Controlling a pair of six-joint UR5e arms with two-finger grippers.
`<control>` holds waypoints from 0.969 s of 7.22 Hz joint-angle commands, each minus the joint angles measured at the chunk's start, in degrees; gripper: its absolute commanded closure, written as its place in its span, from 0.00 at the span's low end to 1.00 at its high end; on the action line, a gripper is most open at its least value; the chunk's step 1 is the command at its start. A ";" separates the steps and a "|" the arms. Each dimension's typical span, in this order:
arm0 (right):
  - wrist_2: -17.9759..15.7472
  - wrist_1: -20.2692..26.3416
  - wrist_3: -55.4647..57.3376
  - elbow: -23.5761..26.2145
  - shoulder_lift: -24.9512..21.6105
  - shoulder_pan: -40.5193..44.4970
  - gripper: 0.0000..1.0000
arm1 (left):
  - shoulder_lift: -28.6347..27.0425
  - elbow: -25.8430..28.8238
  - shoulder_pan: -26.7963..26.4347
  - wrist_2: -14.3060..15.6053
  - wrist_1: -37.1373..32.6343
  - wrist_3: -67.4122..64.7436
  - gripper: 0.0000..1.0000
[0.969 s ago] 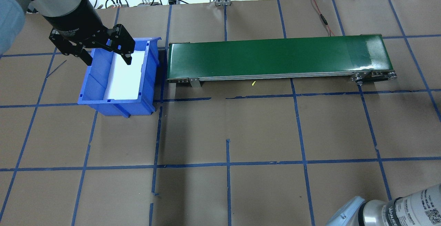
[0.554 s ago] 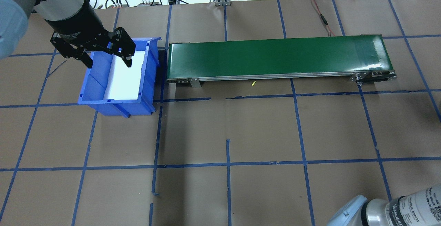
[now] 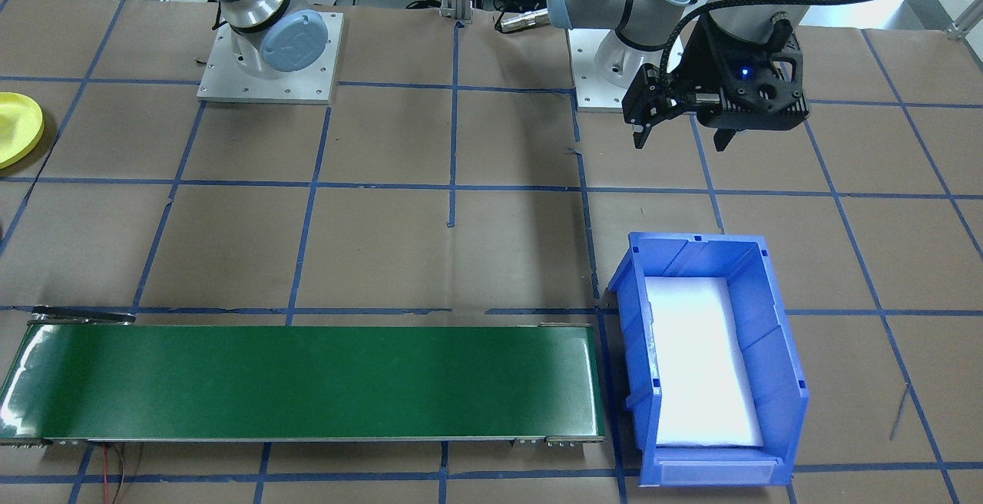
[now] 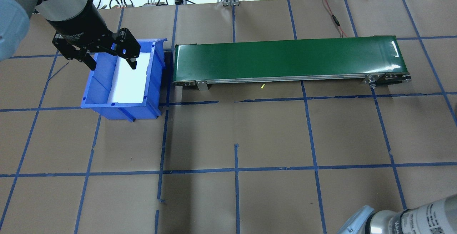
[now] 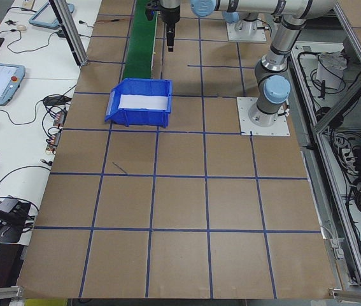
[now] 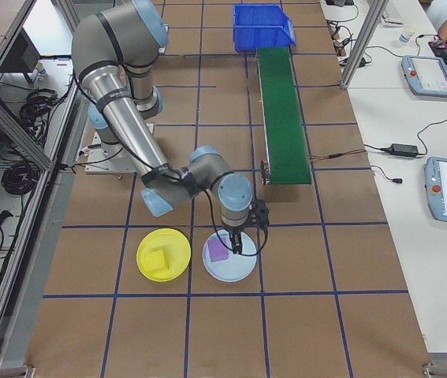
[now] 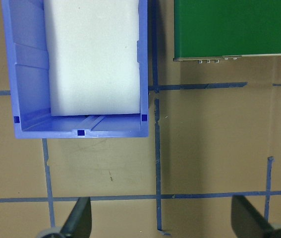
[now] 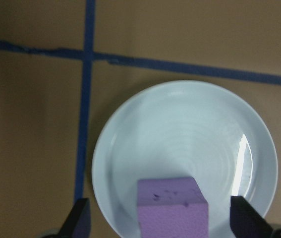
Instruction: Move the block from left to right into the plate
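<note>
Purple block point(image 8: 172, 208) below open right pincer point(image 8: 162, 223).

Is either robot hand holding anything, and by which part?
Nothing is held: left gripper open and empty; right gripper open, fingers clear of purple block.

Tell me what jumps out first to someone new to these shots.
Probably the long green conveyor belt across the table's far side, with the blue bin at its end and the left claw hanging open above it. At the robot's right end, the right claw hovers open over a purple block on a pale blue plate, beside a yellow plate holding a yellow block.
</note>
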 commanded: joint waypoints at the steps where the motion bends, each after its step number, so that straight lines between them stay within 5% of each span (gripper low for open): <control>1: 0.40 7.86 25.31 -0.09 -9.42 13.84 0.00 | -0.01 0.00 -0.03 -0.04 0.35 -0.06 0.00; 4: 0.22 16.13 56.62 -3.86 -10.87 37.40 0.00 | 0.08 -0.18 0.06 -0.04 0.88 0.38 0.00; 7: -1.96 19.73 73.58 -7.20 -11.04 54.04 0.00 | 0.08 0.08 0.23 -0.12 1.40 0.12 0.00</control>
